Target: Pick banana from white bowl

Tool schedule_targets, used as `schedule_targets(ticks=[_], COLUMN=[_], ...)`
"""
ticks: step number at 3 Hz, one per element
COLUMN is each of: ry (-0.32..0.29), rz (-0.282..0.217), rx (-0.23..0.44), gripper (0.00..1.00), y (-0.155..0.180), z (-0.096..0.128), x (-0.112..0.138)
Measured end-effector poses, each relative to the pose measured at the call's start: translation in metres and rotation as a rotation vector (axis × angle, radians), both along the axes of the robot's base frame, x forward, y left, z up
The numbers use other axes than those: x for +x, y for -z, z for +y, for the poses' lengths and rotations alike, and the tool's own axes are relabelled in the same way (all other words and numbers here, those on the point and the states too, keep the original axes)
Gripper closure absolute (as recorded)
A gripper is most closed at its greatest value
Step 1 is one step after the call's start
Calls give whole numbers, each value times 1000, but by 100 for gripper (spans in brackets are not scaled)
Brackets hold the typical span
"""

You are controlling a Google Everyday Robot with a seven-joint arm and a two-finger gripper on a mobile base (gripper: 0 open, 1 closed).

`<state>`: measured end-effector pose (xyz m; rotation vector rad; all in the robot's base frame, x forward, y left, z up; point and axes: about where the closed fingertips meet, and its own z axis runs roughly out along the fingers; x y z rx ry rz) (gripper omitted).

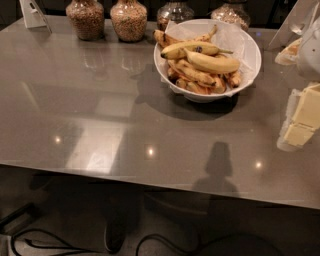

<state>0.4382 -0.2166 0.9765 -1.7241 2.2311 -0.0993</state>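
The banana [214,63], thick, smooth and bright yellow, lies on top of the pile in the white bowl [251,44], on the side toward the right. A slimmer yellow banana with a dark sticker [192,48] lies just behind it, and small brown-blotched bananas [197,79] fill the bowl beneath. The bowl is lined with white paper and stands at the back of the grey table [100,115], right of centre. My gripper [301,122], pale yellow, hangs at the right edge of the view, well to the right of the bowl and nearer the table's front, apart from the bowl.
Several glass jars of dry food [129,20] stand in a row along the back edge, left of and behind the bowl. A white card stand [32,14] is at the back left corner. A finger of my gripper hangs right of the bowl. Cables [60,245] lie on the floor below the front edge.
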Motion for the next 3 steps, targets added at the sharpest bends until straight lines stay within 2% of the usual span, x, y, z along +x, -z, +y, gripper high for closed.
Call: schedule_targets(ticks=[1,2,3], ry=[0,-6,-44], rz=[0,-27,-86], rx=[0,15,62], gripper=[0,0,0], y=[0,-2,0], z=[0,1,9], x=[0,7,33])
